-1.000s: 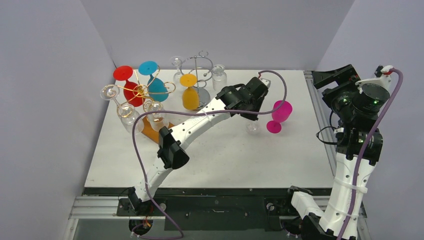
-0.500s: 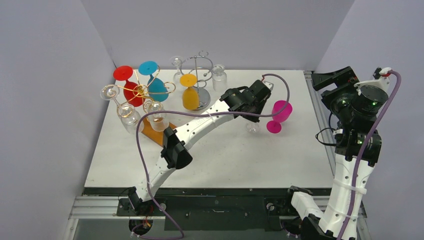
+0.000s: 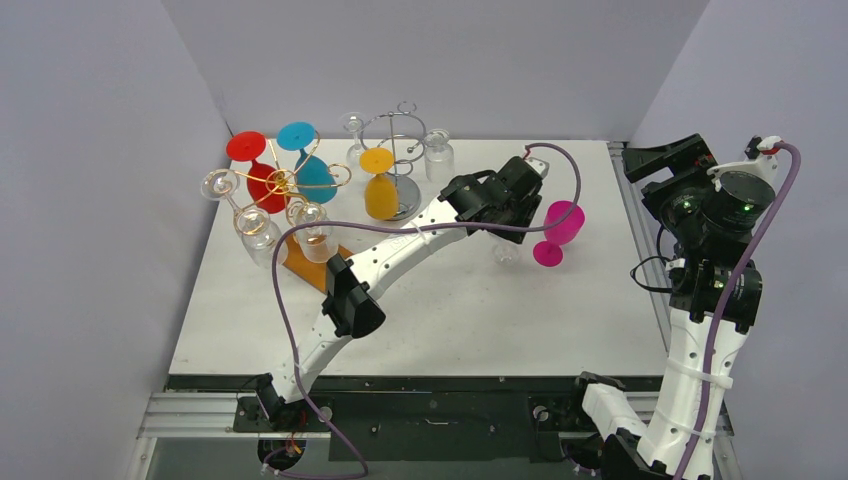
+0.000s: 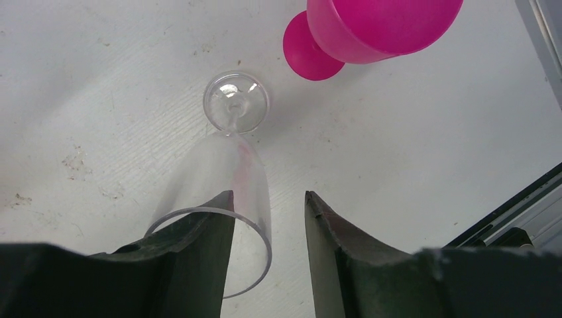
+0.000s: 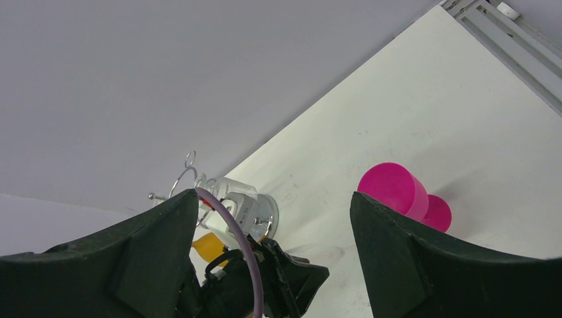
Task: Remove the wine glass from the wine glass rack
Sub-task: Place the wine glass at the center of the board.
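A clear wine glass (image 4: 225, 165) stands upright on the white table (image 3: 450, 310), its round foot (image 4: 236, 103) flat on the surface, just left of a pink glass (image 3: 560, 225). My left gripper (image 4: 268, 195) hovers over it, open. Its left finger shows through the bowl's rim, and the right finger stands a little apart from the bowl's wall. In the top view the left wrist covers most of the clear glass (image 3: 506, 253). My right gripper (image 5: 273, 194) is raised at the table's right side, open and holding nothing.
A gold wine glass rack (image 3: 283, 182) at the back left carries red, blue and clear glasses. A silver rack (image 3: 400, 140) behind the middle holds a yellow glass (image 3: 380, 192) and clear ones. The pink glass (image 4: 378, 26) stands close beyond the clear one.
The left arm shifted slightly right with the clear glass, then its jaws opened off the bowl's wall. The right arm barely moved.
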Robot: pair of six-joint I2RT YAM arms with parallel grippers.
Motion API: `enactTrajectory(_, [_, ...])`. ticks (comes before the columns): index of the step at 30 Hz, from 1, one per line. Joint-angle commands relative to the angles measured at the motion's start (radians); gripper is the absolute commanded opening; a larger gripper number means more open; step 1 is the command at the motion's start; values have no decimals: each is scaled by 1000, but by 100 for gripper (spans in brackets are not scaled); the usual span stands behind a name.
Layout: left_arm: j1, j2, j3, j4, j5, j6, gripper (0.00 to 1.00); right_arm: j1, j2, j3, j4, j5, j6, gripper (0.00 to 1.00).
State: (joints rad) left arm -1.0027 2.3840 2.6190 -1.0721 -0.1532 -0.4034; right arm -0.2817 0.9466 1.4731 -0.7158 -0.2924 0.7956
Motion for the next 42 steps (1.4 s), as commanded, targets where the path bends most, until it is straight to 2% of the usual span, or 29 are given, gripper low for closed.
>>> enactTrajectory(1, [-5,-10,55,55,-4,15,42,1,-3,17,29,6,-6,80])
enactTrajectory(6, [-5,-24,55,70,0,18,48,1,-3,19,32,4,-3,80])
enactTrajectory(19, [-7,-49,55,102,23,11,50,3,-5,4,39,5,-4,80])
enactTrajectory(42, [-26,-83,55,139,29,11,64,3,-9,4,33,12,-11,80])
